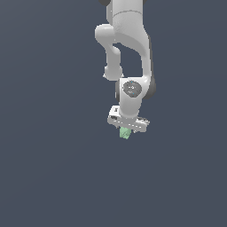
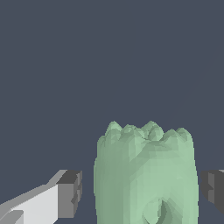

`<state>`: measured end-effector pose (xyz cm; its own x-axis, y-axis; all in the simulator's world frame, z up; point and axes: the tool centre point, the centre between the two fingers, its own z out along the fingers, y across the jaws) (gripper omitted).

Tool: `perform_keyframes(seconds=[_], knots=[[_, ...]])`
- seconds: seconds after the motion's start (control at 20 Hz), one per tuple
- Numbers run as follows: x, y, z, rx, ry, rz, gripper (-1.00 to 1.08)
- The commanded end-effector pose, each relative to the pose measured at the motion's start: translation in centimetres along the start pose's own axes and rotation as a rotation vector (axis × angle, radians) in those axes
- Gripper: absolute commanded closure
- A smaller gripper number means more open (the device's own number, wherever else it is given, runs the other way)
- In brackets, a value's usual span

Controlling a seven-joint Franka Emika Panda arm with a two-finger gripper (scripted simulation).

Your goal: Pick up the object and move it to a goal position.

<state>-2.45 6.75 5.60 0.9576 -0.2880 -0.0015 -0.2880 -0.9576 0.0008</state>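
Observation:
The object is a small pale mint-green knobbly chunk, showing just below the white hand in the exterior view. In the wrist view the object fills the space between the two dark fingers. A narrow gap of background shows on each side between the pads and the chunk, so neither pad touches it. My gripper is open and straddles the object; in the exterior view the gripper points straight down and its fingertips are hard to make out.
The white arm comes down from the top of the exterior view. Everything around is a plain dark blue-grey surface with no other objects or edges in sight.

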Motion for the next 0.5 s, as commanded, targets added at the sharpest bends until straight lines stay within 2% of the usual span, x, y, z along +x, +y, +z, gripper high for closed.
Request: perform_keyframes(seconds=[0.0, 0.05, 0.45], knots=[[0.09, -0.04, 0.23, 0.001, 0.001, 0.000, -0.92], [0.09, -0.04, 0.23, 0.001, 0.001, 0.000, 1.08], [0.09, -0.04, 0.23, 0.001, 0.001, 0.000, 1.08]])
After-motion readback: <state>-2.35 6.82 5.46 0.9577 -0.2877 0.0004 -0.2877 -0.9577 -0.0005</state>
